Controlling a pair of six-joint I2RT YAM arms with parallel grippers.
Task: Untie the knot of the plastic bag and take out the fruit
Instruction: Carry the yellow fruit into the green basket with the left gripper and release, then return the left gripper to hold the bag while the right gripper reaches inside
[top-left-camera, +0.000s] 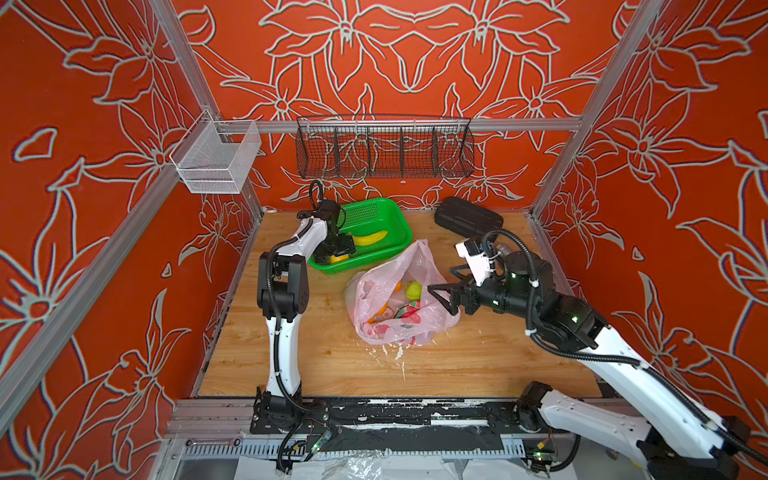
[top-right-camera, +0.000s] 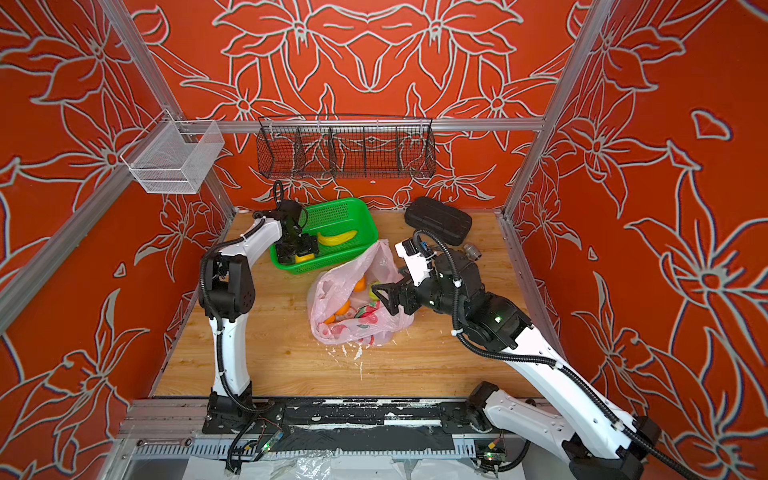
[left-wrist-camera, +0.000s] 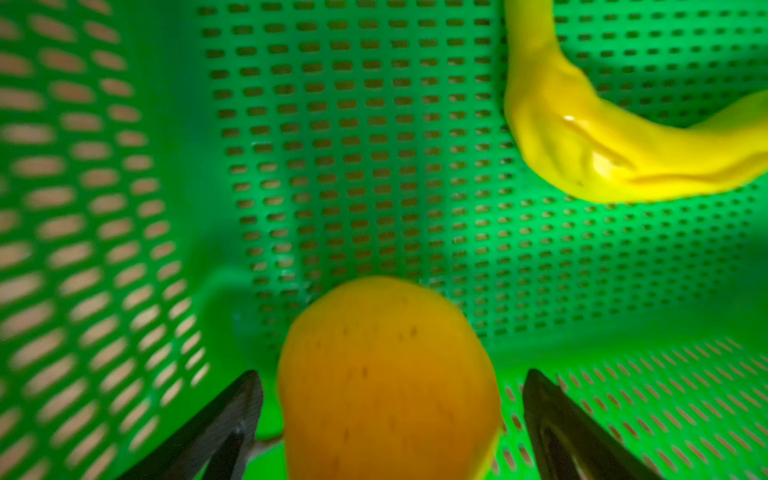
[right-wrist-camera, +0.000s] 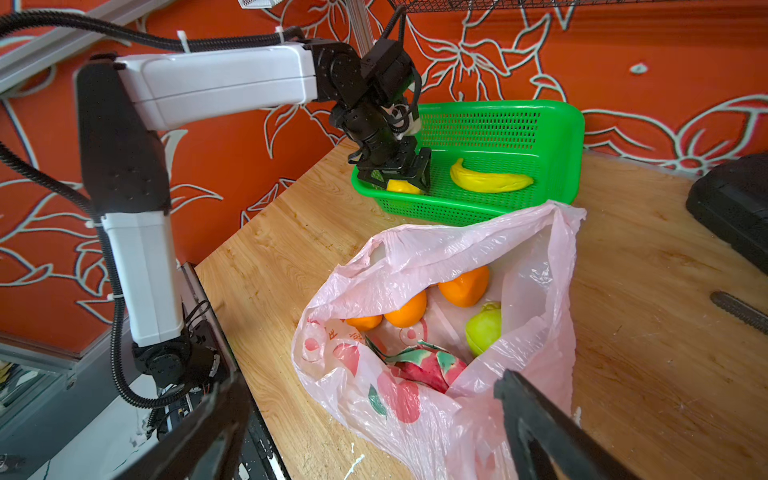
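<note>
Your left gripper (left-wrist-camera: 390, 380) hangs inside the basket (left-wrist-camera: 124, 208), fingers (left-wrist-camera: 232, 415) spread, with a yellow fruit (left-wrist-camera: 386, 415) between them. Green shows on either side of that fruit in the left wrist view, so neither finger presses it. The fruit sits by the basket's near wall, and the banana (left-wrist-camera: 602, 158) lies apart from it, toward the basket's middle.

Your bag (right-wrist-camera: 436, 245) lies in the middle of the worktop (top-left-camera: 457, 365) with its mouth gaping toward your right arm. Inside it you can see three oranges (right-wrist-camera: 463, 286) in a row, a green fruit (right-wrist-camera: 484, 328) beside them and a dragon fruit (right-wrist-camera: 424, 365) nearest the rim. Your right gripper (right-wrist-camera: 365, 390) is at that rim with its jaws wide and nothing between them. One finger (right-wrist-camera: 536, 424) is over the bag's near edge; you cannot tell whether it touches the plastic.

In both top views the bag's far tip comes just beside the basket's near right corner. The basket stands at the worktop's far edge, left of the middle. A black case (top-left-camera: 465, 218) sits at the far right corner, apart from the bag. You have open wood along the whole near edge, marked only by white flecks, and a strip between the bag and the left edge.
</note>
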